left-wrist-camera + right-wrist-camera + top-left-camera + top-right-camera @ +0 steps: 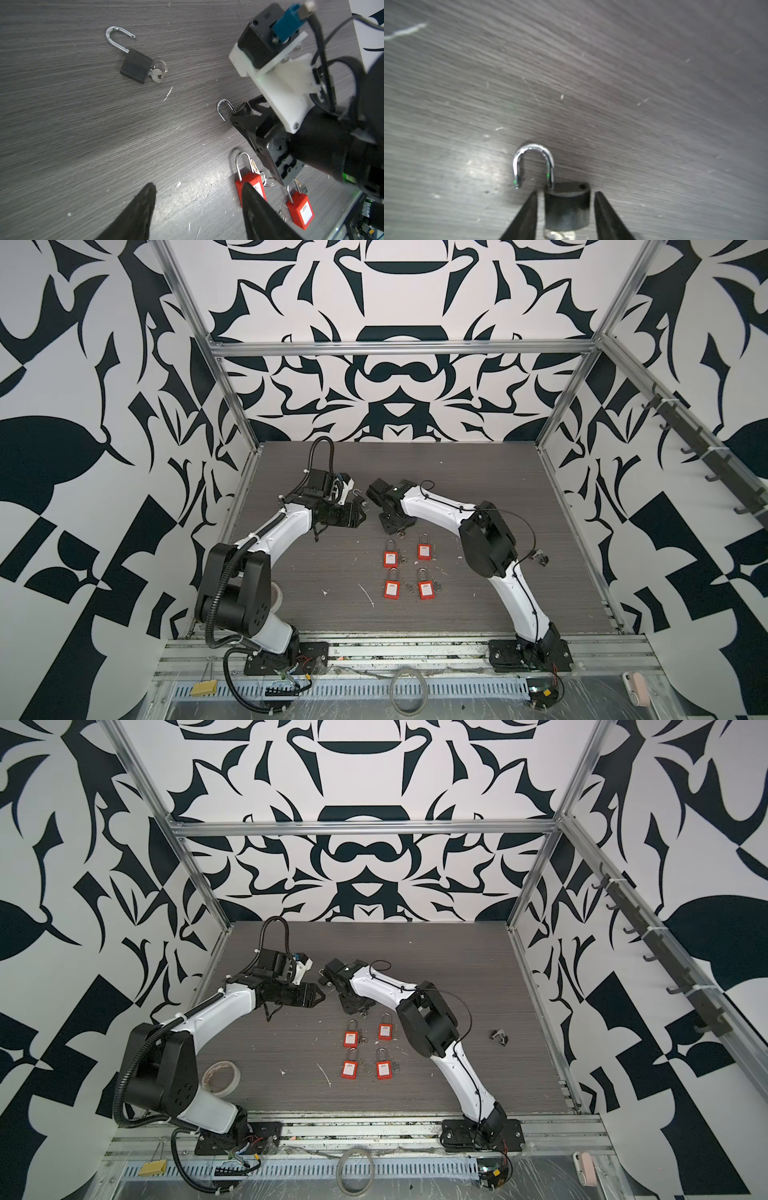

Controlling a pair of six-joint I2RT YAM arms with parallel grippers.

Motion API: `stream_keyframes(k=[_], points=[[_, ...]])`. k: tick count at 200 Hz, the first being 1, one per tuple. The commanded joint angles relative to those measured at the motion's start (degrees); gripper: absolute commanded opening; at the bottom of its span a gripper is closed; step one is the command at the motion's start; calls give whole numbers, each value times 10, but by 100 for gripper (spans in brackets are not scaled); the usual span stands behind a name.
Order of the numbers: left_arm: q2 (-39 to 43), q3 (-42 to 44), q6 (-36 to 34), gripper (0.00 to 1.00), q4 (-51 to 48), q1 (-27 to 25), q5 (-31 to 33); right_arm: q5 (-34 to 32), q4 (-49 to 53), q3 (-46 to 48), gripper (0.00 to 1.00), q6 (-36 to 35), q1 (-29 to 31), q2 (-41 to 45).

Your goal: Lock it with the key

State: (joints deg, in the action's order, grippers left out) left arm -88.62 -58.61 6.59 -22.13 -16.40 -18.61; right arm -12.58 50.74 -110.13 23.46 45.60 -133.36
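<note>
Right gripper (566, 192): jaws narrow, straddling the body of a black padlock (566, 207). A thin gap shows on each side, so no grip is seen. Shackle (533, 154) is swung open, its free end clear of the body. A sliver of silver key (559, 235) shows at the base (blurred, cut off by the frame edge). The padlock is low against the wood-grain table (654, 83); resting or just lifted, cannot tell.

Landmark: four red padlocks (423, 551), two rows of two, lying flat. In both top views the black padlock sits beyond that block, toward the back wall and slightly left of it. From up there only the key ring shows.

Left gripper (199, 185): jaws wide, nothing between them. It is also beyond the red padlocks and left of them, near the right gripper but apart.

Second black padlock (136, 68), left wrist view: flat on the table, shackle open, second key (155, 74) in its base, well apart from the red padlocks.
</note>
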Motion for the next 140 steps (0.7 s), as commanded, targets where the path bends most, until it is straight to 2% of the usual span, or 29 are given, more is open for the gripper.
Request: stream_keyframes(k=[1, 80, 111, 122, 140], points=[[7, -13, -1, 68, -6, -1, -3, 46, 2, 21, 44, -6, -3, 27], [9, -24, -17, 68, -1, -1, -40, 40, -5, 36, 37, -60, -10, 65], [31, -12, -85, 68, 25, -1, -92, 20, -22, 47, 35, -147, -12, 110], [42, -3, -107, 68, 46, -1, -108, -9, -41, 67, 35, -187, -13, 136], [59, 7, -148, 68, 86, -1, -140, 3, -75, 102, 34, -244, -21, 184]])
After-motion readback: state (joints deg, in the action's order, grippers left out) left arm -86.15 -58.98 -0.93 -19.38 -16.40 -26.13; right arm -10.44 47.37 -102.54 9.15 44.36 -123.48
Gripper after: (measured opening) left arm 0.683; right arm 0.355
